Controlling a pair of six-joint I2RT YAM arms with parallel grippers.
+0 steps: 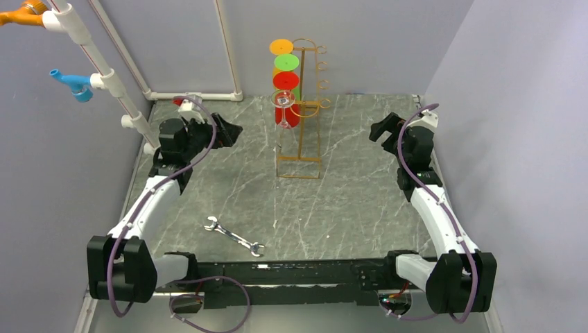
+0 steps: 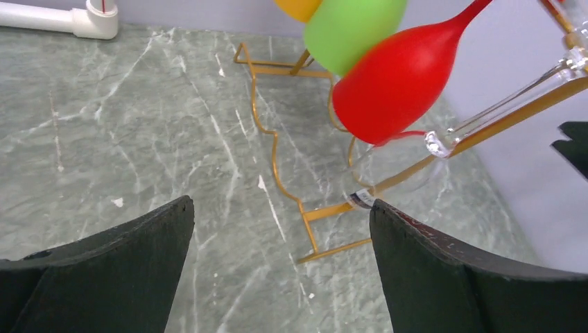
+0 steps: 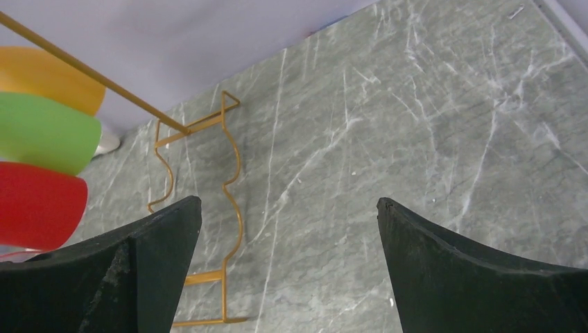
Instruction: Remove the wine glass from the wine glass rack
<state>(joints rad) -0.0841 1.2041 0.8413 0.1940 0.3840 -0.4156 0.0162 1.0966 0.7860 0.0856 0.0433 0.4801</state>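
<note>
The gold wire wine glass rack (image 1: 306,111) stands at the back middle of the table. Several wine glasses hang upside down on its left side: orange (image 1: 281,46) at the top, then green (image 1: 286,62), red (image 1: 286,80), and a clear one (image 1: 283,104) lowest. My left gripper (image 1: 232,132) is open and empty, left of the rack. My right gripper (image 1: 378,130) is open and empty, right of it. The left wrist view shows the red bowl (image 2: 395,83), the clear glass (image 2: 392,173) and the rack base (image 2: 277,159) ahead of the open gripper (image 2: 281,203). The right wrist gripper (image 3: 288,202) is open above the marble, with the rack base (image 3: 232,208) to its left.
A metal wrench (image 1: 234,236) lies on the marble table near the front. A white pipe frame (image 1: 104,69) with orange and blue fittings runs along the left wall and the back. Grey walls close in the left, back and right sides.
</note>
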